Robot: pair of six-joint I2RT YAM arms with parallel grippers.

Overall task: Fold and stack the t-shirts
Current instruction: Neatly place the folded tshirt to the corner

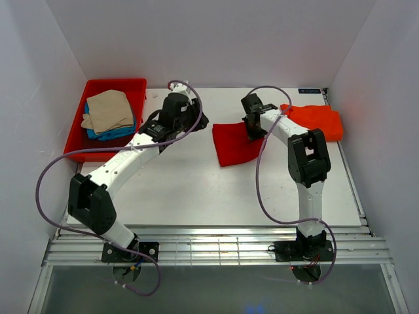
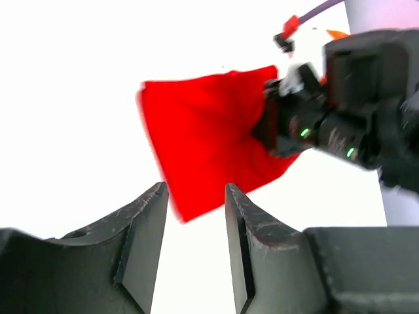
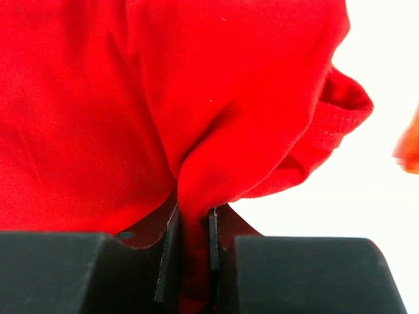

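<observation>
A bright red t-shirt lies folded on the white table, mid-right. My right gripper is at its right edge, shut on a pinched fold of the red cloth, which bunches up between the jaws of the right gripper. An orange-red t-shirt lies at the far right, its edge just showing in the right wrist view. My left gripper hovers left of the red shirt. The left gripper is open and holds nothing. Beige and blue t-shirts lie stacked in the tray.
A rigid red plastic tray stands at the back left corner. White walls close in the table on the left, back and right. The right arm's wrist fills the right side of the left wrist view. Purple cables loop off both arms.
</observation>
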